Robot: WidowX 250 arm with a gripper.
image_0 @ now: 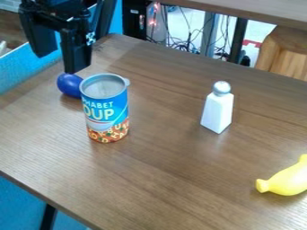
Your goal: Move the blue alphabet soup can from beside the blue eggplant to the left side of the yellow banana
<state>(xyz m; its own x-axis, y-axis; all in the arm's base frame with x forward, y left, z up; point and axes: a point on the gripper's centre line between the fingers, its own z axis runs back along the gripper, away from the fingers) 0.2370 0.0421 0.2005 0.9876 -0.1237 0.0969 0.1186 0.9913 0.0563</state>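
black, angular hand (58,63) with blocky fingers (76,53) and small white markings (90,38)

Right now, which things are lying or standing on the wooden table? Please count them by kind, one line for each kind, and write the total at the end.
Soup can: 1
White shaker with grey top: 1
Rounded blue object, partly behind the can: 1
Yellow banana-like object, cut off by the right edge: 1
Total: 4
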